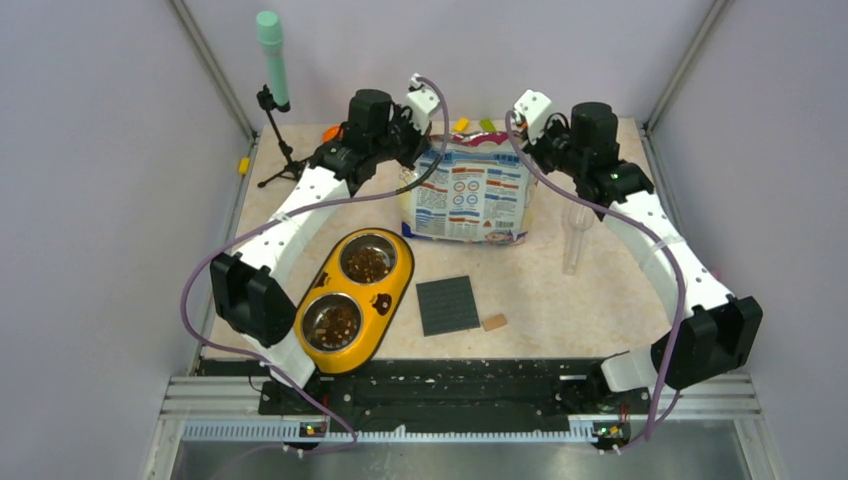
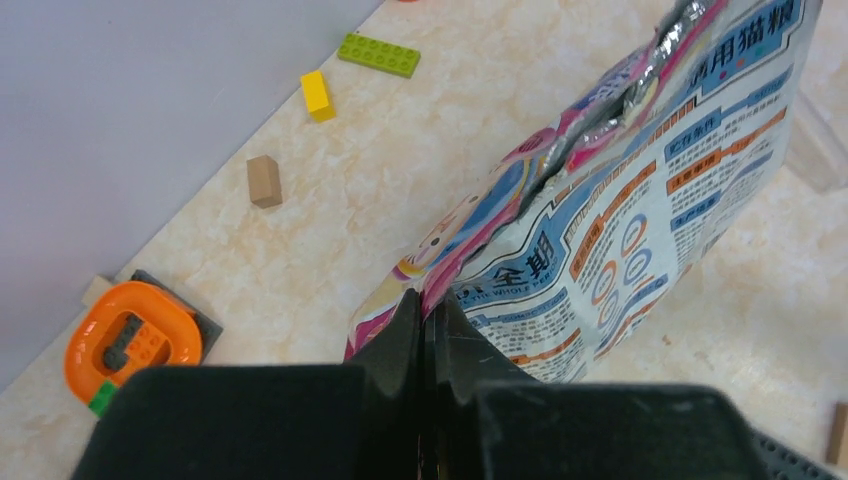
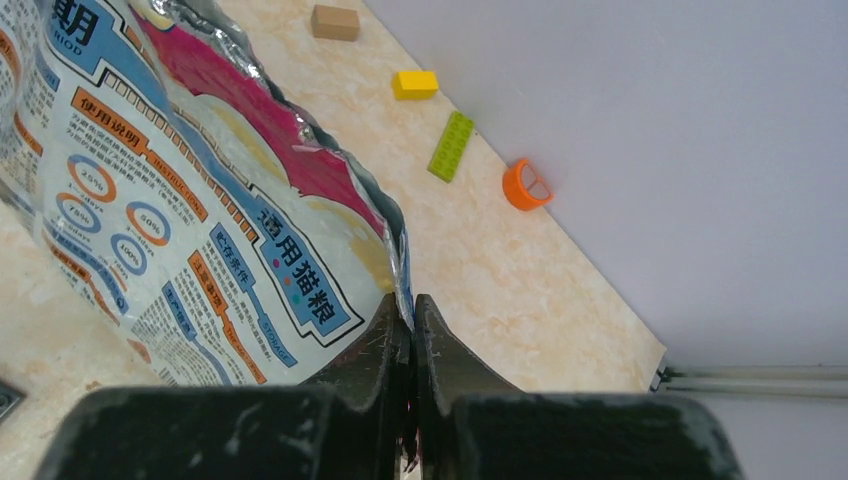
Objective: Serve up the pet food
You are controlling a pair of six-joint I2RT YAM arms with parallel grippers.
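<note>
The glossy blue-pink pet food bag [image 1: 470, 192] stands at the back middle of the table, its torn foil mouth facing up. My left gripper [image 2: 432, 305] is shut on the bag's [image 2: 620, 200] top left corner. My right gripper [image 3: 407, 312] is shut on the bag's [image 3: 200, 230] top right edge. In the top view the left gripper [image 1: 430, 140] and right gripper [image 1: 521, 140] flank the bag's top. Brown pet food [image 1: 368, 264] lies in both cups of the yellow double bowl [image 1: 392, 290], near left of the bag.
A clear scoop [image 1: 577, 236] lies right of the bag. A dark mat [image 1: 447, 305] and a small tan block [image 1: 494, 322] sit in front. Loose bricks [image 2: 378, 54], a tan block [image 2: 264, 181] and an orange ring [image 3: 525, 186] line the back wall. A stand with a green-tipped rod [image 1: 272, 60] is back left.
</note>
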